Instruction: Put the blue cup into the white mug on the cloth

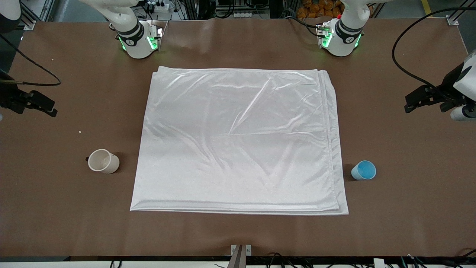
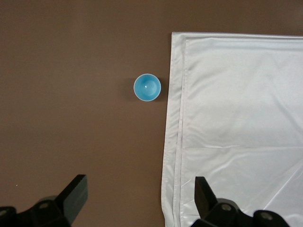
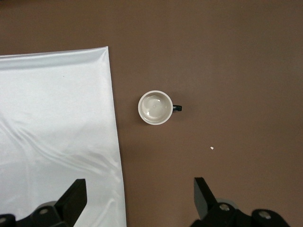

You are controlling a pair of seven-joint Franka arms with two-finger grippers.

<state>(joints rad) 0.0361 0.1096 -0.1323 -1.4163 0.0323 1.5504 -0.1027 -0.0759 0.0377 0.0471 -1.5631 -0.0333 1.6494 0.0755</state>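
Note:
The blue cup [image 1: 364,170] stands upright on the bare brown table beside the cloth [image 1: 238,141], toward the left arm's end; it also shows in the left wrist view [image 2: 147,87]. The white mug [image 1: 103,161] stands upright on the bare table beside the cloth toward the right arm's end, and shows in the right wrist view [image 3: 155,107]. My left gripper [image 1: 413,102] hangs open and empty high over the table at the left arm's end [image 2: 140,198]. My right gripper [image 1: 44,106] hangs open and empty high over the right arm's end [image 3: 139,201].
The cloth's edges show in both wrist views [image 2: 236,118] [image 3: 52,118]. A small white crumb [image 1: 79,131] [image 3: 212,148] lies on the table by the mug. Black cables [image 1: 405,70] hang by each gripper. A metal bracket [image 1: 241,251] sits at the near table edge.

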